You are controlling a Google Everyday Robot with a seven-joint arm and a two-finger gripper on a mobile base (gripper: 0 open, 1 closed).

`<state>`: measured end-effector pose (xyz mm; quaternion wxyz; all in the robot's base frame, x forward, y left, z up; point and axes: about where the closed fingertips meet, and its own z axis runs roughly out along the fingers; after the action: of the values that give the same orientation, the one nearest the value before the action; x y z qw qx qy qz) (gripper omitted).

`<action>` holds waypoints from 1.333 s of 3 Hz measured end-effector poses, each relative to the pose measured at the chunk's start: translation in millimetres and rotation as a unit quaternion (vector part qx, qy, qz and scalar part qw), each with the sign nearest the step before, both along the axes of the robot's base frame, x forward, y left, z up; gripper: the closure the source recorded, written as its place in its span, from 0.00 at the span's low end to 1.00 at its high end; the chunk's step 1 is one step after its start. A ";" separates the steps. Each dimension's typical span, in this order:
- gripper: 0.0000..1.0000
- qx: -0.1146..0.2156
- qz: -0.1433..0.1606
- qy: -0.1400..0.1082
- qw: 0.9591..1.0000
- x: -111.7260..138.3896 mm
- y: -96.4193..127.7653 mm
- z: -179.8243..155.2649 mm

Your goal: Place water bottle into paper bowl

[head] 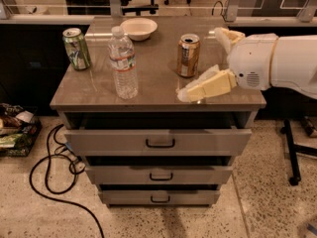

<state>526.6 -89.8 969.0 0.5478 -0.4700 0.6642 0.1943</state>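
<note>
1. The clear ribbed plastic water bottle with a white cap stands upright on the flat top of the grey three-drawer cabinet.
2. Behind the bottle, near the back edge, sits the shallow off-white paper bowl.
3. Left of the bottle stands a green drink can, and right of it a gold drink can.
4. My pale two-finger claw hangs right of the bottle, beside the gold can, with its fingers spread and nothing in it.
5. Below the bottle, a black cable loops over the speckled floor.
</note>
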 end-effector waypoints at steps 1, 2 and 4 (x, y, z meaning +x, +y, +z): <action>0.00 0.024 0.012 -0.001 1.000 -1.0 15.6 8.0; 0.00 0.019 0.011 -0.001 1.000 -1.0 13.9 7.1; 0.00 0.055 0.009 0.006 0.998 18.1 46.9 -12.3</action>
<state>544.7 -42.9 956.7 0.5672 -0.4444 0.6514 0.2379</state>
